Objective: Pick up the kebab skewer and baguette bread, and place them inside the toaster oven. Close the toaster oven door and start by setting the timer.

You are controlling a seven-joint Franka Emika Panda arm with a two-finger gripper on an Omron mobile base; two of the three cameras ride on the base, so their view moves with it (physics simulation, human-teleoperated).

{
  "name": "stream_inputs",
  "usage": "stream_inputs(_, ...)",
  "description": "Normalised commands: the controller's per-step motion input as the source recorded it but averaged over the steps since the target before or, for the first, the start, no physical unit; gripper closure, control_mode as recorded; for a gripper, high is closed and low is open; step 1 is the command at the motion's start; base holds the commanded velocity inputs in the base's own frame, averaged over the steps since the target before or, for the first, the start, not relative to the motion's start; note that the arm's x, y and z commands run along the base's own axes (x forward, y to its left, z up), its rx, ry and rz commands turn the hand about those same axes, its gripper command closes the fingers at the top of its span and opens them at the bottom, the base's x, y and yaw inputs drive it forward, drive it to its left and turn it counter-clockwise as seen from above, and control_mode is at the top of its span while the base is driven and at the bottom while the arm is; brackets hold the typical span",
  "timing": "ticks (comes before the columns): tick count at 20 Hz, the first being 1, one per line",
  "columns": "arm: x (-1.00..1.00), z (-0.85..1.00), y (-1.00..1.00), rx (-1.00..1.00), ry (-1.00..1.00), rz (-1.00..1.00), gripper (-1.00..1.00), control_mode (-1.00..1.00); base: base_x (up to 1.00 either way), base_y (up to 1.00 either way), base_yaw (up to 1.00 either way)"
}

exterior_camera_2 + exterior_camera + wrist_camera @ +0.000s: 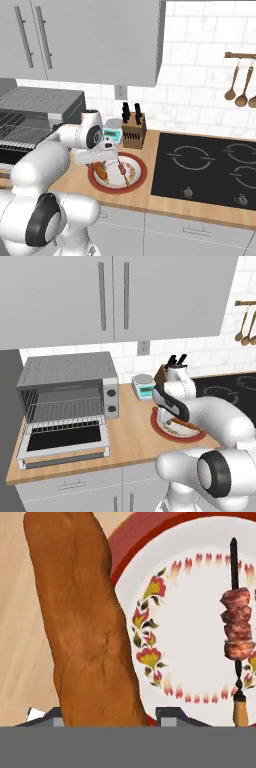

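Wooden counter point(130, 441) carries the scene. On it the baguette point(82, 627) lies along one side of a red-rimmed plate point(138, 169), partly off its rim, and the skewer point(237, 632) rests on the plate's white middle, apart from the loaf. The gripper point(102, 161) hangs low over the baguette, a finger to either side of the loaf (whether they press it I cannot tell). Further left on the counter stands the oven point(67, 387), its door point(65, 442) dropped flat and the rack bare.

Long orange-brown baguette loaf point(82, 622): both ends cut off by hand-view edges. Red-rimmed floral plate point(161, 430): mostly in view, only partly hidden behind the white arm.
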Motion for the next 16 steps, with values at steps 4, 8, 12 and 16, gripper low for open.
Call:
stream_inputs(4,-0.29,0.95,1.00,-0.03,0.00,0.50,1.00,-1.00,0.00,0.00,0.00)
stream_inputs(8,-0.09,0.60,1.00,-0.07,0.00,0.50,1.00,-1.00,0.00,0.00,0.00)
stream_inputs(12,0.00,0.41,1.00,-0.07,0.00,0.41,1.00,-1.00,0.00,0.00,0.00)
stream_inputs(16,0.01,0.21,1.00,0.00,-0.05,0.30,1.00,-1.00,0.00,0.00,0.00)
